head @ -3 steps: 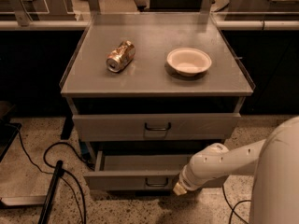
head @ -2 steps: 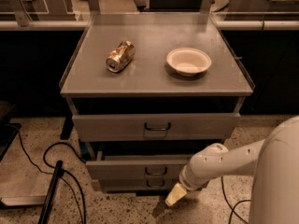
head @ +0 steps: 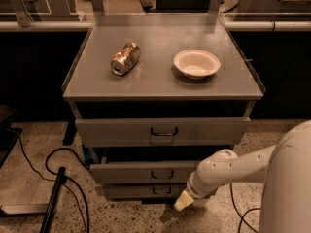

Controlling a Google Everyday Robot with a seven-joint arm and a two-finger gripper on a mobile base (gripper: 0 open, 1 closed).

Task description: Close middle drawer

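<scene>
Grey metal middle drawer [head: 146, 173] w/ small dark loop handle sits just proud of narrower grey bottom drawer [head: 141, 191]. Pale-tipped gripper [head: 183, 201] is low, below its right end; open/shut can't tell. Risk: off-centre push there racks drawer, jams it short of closed.

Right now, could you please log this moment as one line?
middle drawer: slightly open | hand: low, at right end of bottom drawer

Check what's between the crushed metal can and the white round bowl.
Nothing: bare grey cabinet top separates the crushed metal can and the white round bowl, in the camera view. The gripper hangs low, below the front of the grey metal middle drawer.
</scene>
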